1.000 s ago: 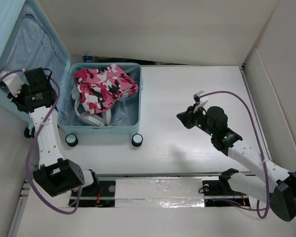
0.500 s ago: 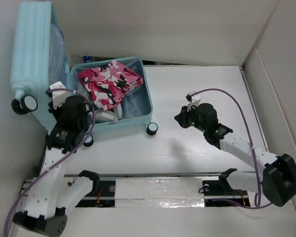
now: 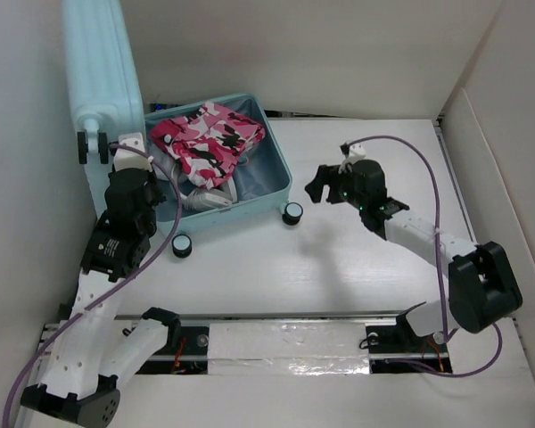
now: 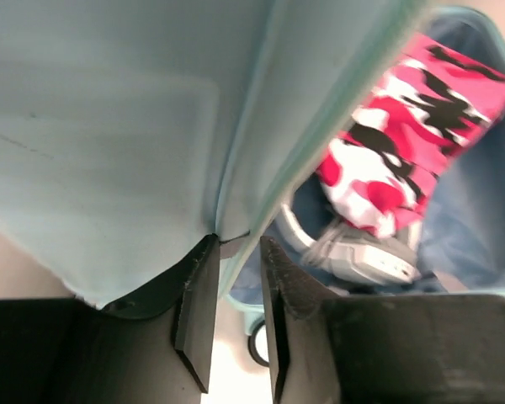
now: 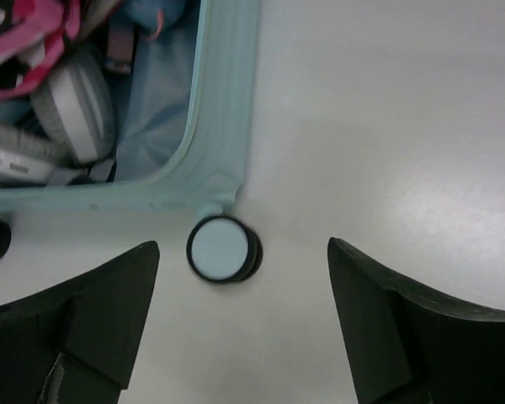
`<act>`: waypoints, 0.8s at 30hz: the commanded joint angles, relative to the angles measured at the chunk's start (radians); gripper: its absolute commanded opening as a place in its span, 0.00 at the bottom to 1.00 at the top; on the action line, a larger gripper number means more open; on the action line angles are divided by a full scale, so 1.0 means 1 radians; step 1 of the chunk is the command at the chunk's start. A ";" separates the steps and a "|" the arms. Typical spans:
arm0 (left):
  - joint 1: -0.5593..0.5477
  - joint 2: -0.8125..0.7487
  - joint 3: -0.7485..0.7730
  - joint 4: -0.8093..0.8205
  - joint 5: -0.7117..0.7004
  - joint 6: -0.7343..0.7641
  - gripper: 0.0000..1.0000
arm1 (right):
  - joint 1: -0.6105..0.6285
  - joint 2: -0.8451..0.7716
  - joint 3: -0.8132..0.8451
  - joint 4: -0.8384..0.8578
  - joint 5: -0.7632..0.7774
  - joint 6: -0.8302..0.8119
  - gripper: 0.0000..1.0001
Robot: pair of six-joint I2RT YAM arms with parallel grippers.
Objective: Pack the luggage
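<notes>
The pale aqua luggage (image 3: 98, 62) has its lid nearly upright at the back left. Its base tray (image 3: 279, 169) lies on the table with a pink camouflage cloth (image 3: 209, 138) and white headphones (image 3: 205, 198) inside. My left gripper (image 3: 132, 174) is at the lid's near edge. In the left wrist view its jaws (image 4: 236, 252) stand a narrow gap apart, with the lid's rim (image 4: 236, 177) at the fingertips. My right gripper (image 3: 316, 189) is wide open over the table, just right of the tray. A caster wheel (image 5: 223, 250) lies ahead of the right gripper (image 5: 244, 320), which holds nothing.
A second caster wheel (image 3: 181, 245) sticks out at the tray's near left corner. White walls enclose the table, with an angled panel (image 3: 481, 178) on the right. A metal rail (image 3: 285, 343) runs along the near edge between the arm bases.
The lid has swung up from leaning open at the left to nearly upright, and the tray has slid and turned to the right. My right gripper has opened wide and moved slightly forward.
</notes>
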 commanded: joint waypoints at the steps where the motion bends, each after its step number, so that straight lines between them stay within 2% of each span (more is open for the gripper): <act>1: -0.040 0.030 0.024 0.162 0.330 -0.105 0.00 | -0.030 0.044 0.174 0.029 -0.104 -0.001 0.89; 4: -0.040 0.038 0.025 0.170 0.338 -0.097 0.00 | 0.010 0.231 0.352 -0.070 -0.104 -0.027 0.88; 5: -0.040 0.038 0.025 0.170 0.343 -0.094 0.00 | 0.010 0.232 0.352 -0.083 -0.110 -0.030 0.88; 6: -0.040 0.044 0.028 0.171 0.352 -0.092 0.00 | 0.010 0.304 0.393 -0.085 -0.121 -0.027 0.86; 10: -0.040 0.059 0.019 0.208 0.431 -0.092 0.00 | 0.053 0.435 0.455 -0.065 -0.159 -0.016 0.78; 11: -0.040 0.064 0.018 0.211 0.448 -0.094 0.00 | 0.085 0.458 0.473 -0.080 -0.158 -0.021 0.72; 13: -0.040 0.073 0.005 0.226 0.485 -0.097 0.00 | 0.111 0.523 0.519 -0.111 -0.150 -0.030 0.68; 14: -0.040 0.071 -0.001 0.237 0.487 -0.101 0.00 | 0.134 0.535 0.520 -0.112 -0.143 -0.030 0.50; 16: -0.040 0.070 -0.031 0.263 0.536 -0.101 0.00 | 0.150 0.547 0.489 -0.093 -0.146 -0.015 0.27; 17: -0.040 0.073 -0.039 0.269 0.548 -0.101 0.00 | 0.159 0.544 0.469 -0.053 -0.155 -0.004 0.07; 18: -0.040 0.087 -0.051 0.275 0.563 -0.098 0.00 | 0.177 0.535 0.445 -0.030 -0.162 0.005 0.00; 22: -0.040 0.146 -0.082 0.347 0.678 -0.117 0.00 | 0.222 0.453 0.291 0.113 -0.156 0.086 0.00; 24: -0.082 0.166 -0.085 0.352 0.642 -0.134 0.00 | 0.237 0.396 0.195 0.183 -0.147 0.120 0.00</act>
